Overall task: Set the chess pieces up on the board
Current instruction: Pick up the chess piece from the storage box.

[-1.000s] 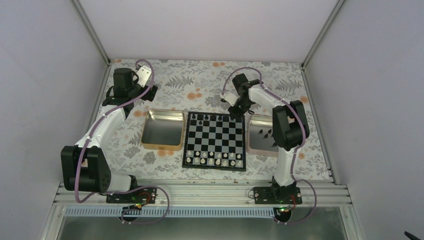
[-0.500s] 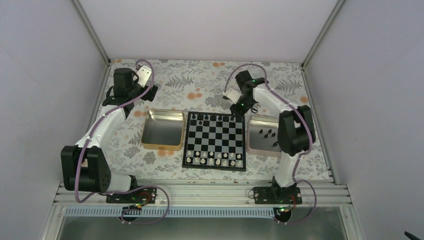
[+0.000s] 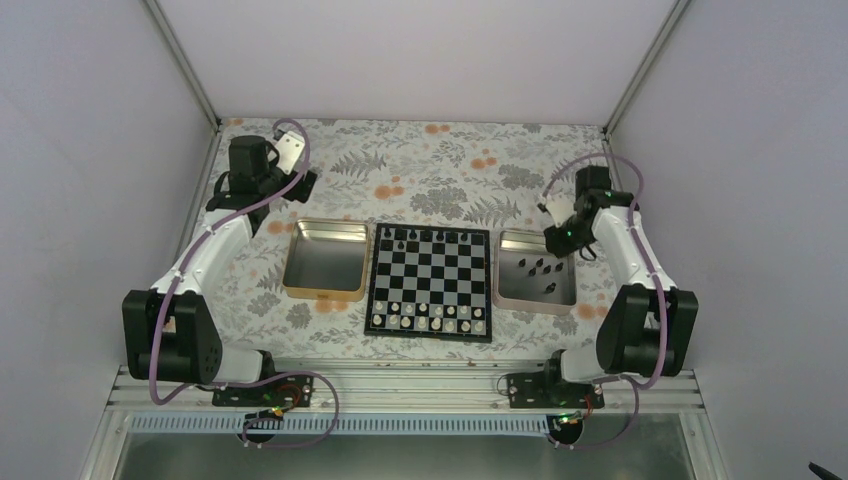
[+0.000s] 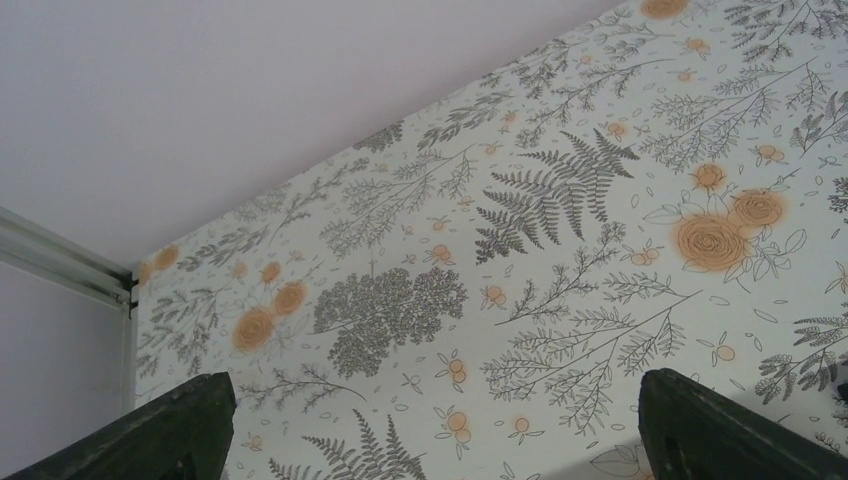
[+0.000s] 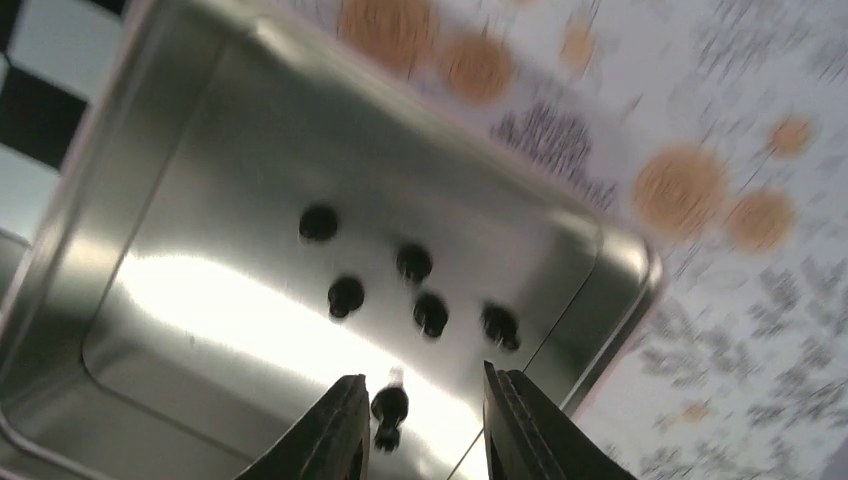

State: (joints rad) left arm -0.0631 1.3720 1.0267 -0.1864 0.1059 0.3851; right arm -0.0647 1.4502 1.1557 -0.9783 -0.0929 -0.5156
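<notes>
Jaws apart on right gripper (image 5: 425,400) over silver rectangular metal tray (image 5: 180,200), 6 tiny black chess pieces (image 5: 430,312) inside; left gripper (image 4: 432,385) spread.

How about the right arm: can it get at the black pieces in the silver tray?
Probably yes. The right gripper hangs open right over the tray, with one black piece showing between its jaws, and nothing covers the rest.

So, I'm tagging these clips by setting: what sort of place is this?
Probably a robot-testing booth: plain white enclosure walls, two white-and-black robot arms bolted to an aluminium rail, and a small black-and-white chessboard on a floral-patterned tablecloth.
</notes>
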